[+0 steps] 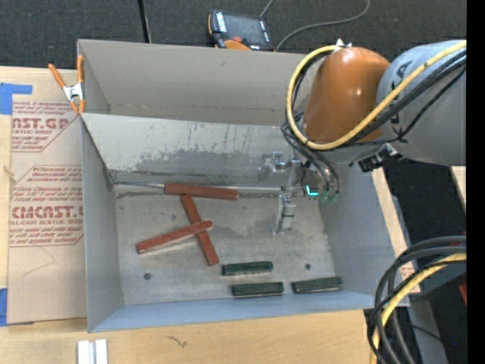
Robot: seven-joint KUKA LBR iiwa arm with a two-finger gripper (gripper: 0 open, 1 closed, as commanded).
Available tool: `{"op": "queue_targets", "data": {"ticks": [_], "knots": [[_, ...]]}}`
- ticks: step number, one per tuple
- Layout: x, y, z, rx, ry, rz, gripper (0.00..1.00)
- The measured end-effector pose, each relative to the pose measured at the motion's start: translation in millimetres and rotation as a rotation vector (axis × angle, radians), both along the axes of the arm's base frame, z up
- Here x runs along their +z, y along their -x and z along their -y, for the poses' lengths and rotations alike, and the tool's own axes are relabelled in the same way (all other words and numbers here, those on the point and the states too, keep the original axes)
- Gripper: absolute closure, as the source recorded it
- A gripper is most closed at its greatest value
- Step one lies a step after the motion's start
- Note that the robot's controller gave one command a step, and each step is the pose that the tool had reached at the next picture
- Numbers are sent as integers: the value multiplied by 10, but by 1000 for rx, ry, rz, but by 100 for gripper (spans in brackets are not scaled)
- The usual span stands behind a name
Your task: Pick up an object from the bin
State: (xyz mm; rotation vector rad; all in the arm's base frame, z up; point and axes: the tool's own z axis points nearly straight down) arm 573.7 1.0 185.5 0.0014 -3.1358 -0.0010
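My gripper (286, 214) hangs low in the right half of the bin, over bare floor near the back wall, with nothing seen in it. The closest thing is a long red-brown stick (201, 192) lying flat along the back wall, its right end just left of the gripper. Further left, two more red-brown sticks cross each other: one (198, 230) runs diagonally toward the front, the other (173, 238) lies over it, slanting to the left. A dark green bar (247, 268) lies on the floor in front of the gripper.
Two more dark green bars (258, 287) (317, 284) lie along the bin's front wall. The arm with its orange cover and yellow cables comes in over the bin's right rim. The sloping left wall stands well away from the gripper.
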Motion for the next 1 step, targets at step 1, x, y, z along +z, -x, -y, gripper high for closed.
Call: {"op": "queue_targets", "data": {"ticks": [1], "knots": [[-1195,451,-421,1,-1,-2,0]]}}
